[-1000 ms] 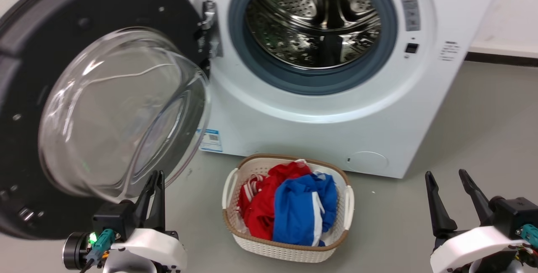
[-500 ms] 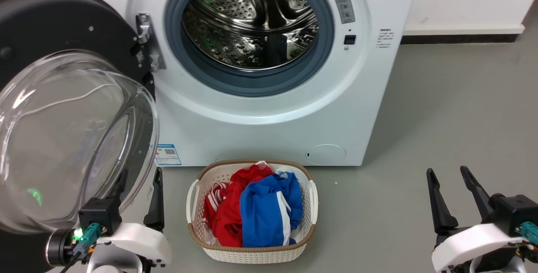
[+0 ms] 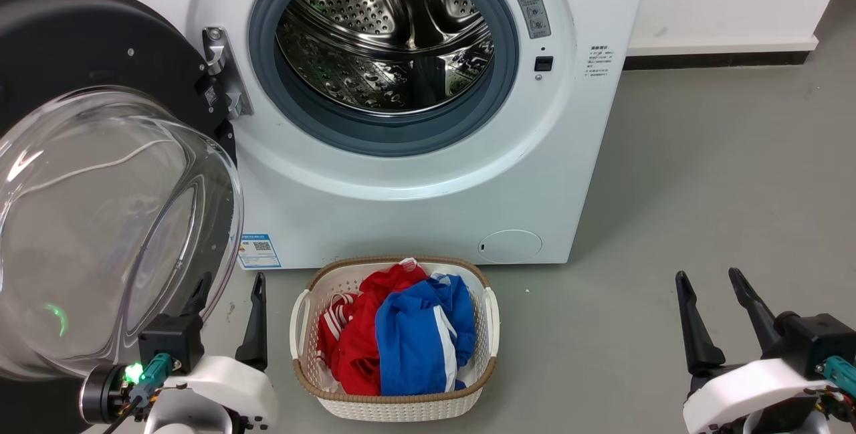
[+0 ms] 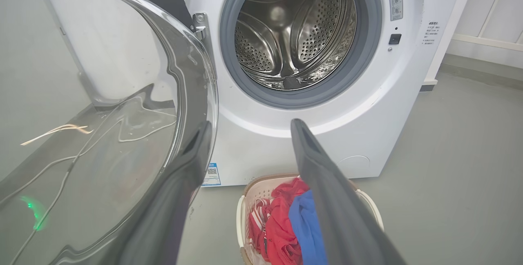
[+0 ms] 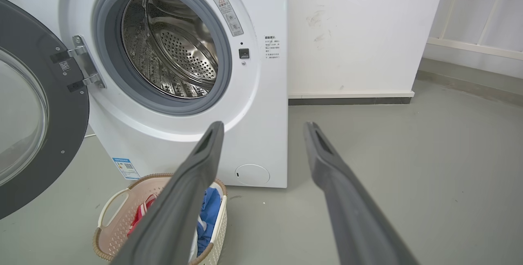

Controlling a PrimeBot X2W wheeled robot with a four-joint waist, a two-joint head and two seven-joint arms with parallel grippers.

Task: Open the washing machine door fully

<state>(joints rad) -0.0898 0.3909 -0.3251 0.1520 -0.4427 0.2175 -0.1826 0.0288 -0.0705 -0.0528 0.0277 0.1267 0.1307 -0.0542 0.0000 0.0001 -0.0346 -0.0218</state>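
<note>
Your left tool (image 3: 231, 280), beside the washing machine door (image 3: 114, 220), is open and empty. So is your right tool (image 3: 707, 275).

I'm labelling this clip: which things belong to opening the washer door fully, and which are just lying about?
Job: large round glossy black door with bulging clear glass window; white front-loading washing machine; left gripper, open beside the door glass.
Lying about: cream perforated plastic basket; red and blue clothes in it.

The grey floor (image 3: 702, 186) carries the washing machine (image 3: 414, 213) and a laundry basket (image 3: 394, 410) near it.
</note>
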